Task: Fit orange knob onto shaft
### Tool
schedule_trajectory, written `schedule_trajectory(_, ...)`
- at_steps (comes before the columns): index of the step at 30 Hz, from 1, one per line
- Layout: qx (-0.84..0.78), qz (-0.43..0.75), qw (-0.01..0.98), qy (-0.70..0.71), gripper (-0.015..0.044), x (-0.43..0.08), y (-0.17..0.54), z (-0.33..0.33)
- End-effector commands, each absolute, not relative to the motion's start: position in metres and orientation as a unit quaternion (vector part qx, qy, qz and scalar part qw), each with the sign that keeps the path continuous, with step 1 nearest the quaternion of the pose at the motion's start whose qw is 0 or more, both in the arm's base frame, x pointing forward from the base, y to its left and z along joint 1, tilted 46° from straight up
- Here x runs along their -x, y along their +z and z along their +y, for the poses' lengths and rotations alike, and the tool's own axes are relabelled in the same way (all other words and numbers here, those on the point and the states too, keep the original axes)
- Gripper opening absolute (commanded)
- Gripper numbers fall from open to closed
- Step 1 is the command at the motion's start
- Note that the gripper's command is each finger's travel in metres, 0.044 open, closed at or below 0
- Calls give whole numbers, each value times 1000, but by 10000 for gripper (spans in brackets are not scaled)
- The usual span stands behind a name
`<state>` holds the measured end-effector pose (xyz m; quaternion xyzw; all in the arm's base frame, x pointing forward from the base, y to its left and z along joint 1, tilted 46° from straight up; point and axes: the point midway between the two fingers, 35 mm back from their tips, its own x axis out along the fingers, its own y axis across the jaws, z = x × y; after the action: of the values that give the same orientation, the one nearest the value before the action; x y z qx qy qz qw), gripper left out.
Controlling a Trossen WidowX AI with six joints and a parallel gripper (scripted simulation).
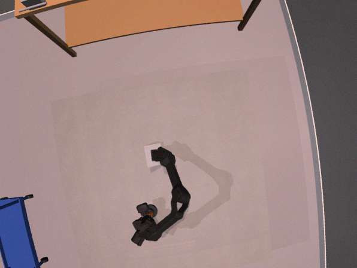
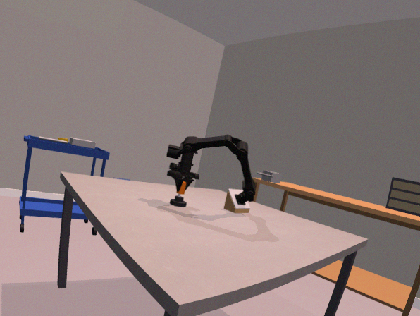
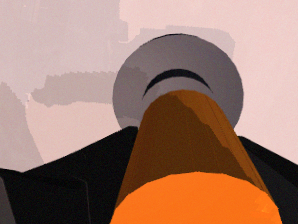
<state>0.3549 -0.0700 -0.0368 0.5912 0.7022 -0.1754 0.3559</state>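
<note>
The orange knob (image 1: 151,213) (image 2: 182,188) (image 3: 197,200) is held upright or nearly so between the black fingers of my gripper (image 2: 182,186) (image 3: 184,141), which is shut on it. The round pedestal (image 1: 154,210) (image 2: 178,202) (image 3: 222,75) is dark grey and stands on the table under the knob. A short bit of the silver shaft (image 2: 180,196) shows between the knob's lower end and the pedestal. I cannot tell whether knob and shaft touch. The knob's hole, the shaft's tip and both flat sides are hidden, so their alignment does not show.
My arm's base sits on a wedge block (image 1: 148,161) (image 2: 230,205) with a white sloping top, on the pale table (image 2: 197,261). A blue cart (image 1: 18,233) (image 2: 67,148) and an orange workbench (image 1: 150,18) (image 2: 317,199) stand off the table.
</note>
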Motion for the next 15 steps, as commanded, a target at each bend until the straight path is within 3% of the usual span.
schedule_trajectory(1, -583, 704, 374, -156, 0, -357, -33, -71)
schedule_trajectory(15, -552, 714, 418, -100, 0, -360, -31, -70)
